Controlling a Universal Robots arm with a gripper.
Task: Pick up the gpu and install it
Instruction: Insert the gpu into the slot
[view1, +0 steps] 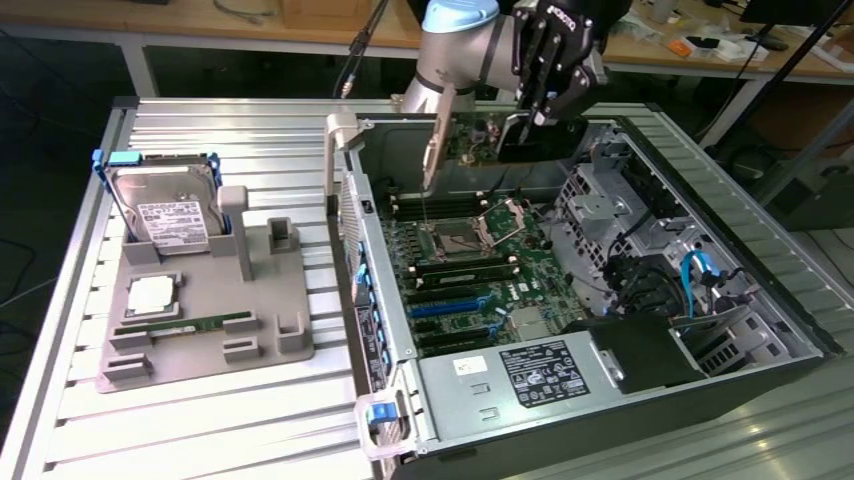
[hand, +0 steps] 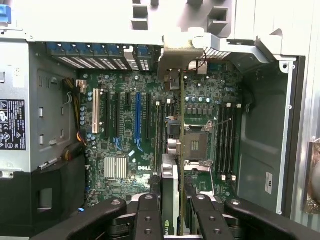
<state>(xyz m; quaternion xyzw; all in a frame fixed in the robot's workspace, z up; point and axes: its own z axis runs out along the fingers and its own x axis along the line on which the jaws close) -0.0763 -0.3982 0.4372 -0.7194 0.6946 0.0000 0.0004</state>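
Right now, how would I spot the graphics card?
Look above the open computer case, where the gripper hangs. The gpu is clamped in it, on edge over the motherboard. Unlike the hard drive and RAM stick resting in the grey tray, it's up in the air.

The gpu (view1: 518, 148) is a thin flat card with a green board, a black cooler on one face and a narrow silver bracket (view1: 434, 152) at one end. The pincer (hand: 172, 199) grips it by its two faces. It hangs in the air on its edge, above the motherboard (view1: 454, 270) inside the open case (view1: 747, 250) and apart from it. In the exterior view the bracket is at the card's left end and reaches downward.
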